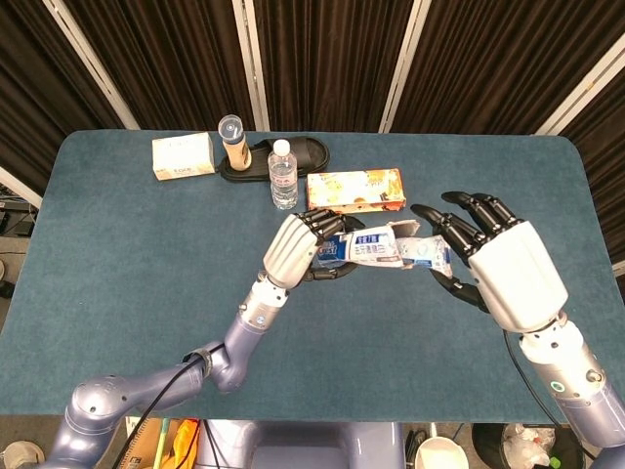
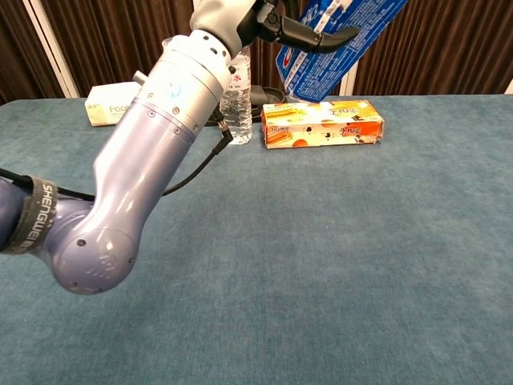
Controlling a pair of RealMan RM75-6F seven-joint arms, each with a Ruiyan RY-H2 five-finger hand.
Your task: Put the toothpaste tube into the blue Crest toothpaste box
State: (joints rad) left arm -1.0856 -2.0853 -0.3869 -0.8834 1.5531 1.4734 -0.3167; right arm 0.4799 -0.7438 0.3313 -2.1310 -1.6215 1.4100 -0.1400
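Observation:
In the head view my left hand (image 1: 291,248) grips the blue Crest box (image 1: 363,248) above the middle of the table, its open end and raised flap facing right. The white and blue end of the toothpaste tube (image 1: 428,253) sticks out of that open end. My right hand (image 1: 508,269) is just right of it with fingers spread, holding nothing; its fingertips (image 1: 427,216) hover around the tube's end. In the chest view the blue Crest box (image 2: 341,36) hangs tilted at the top edge, with the left hand's fingers (image 2: 309,34) around it. The right hand does not show there.
Along the table's back stand an orange box (image 1: 355,191), a water bottle (image 1: 283,174), a black slipper (image 1: 276,156) with a clear-topped cylinder (image 1: 232,140) on it, and a white box (image 1: 183,156). The chest view shows the orange box (image 2: 322,125) and the bottle (image 2: 236,100).

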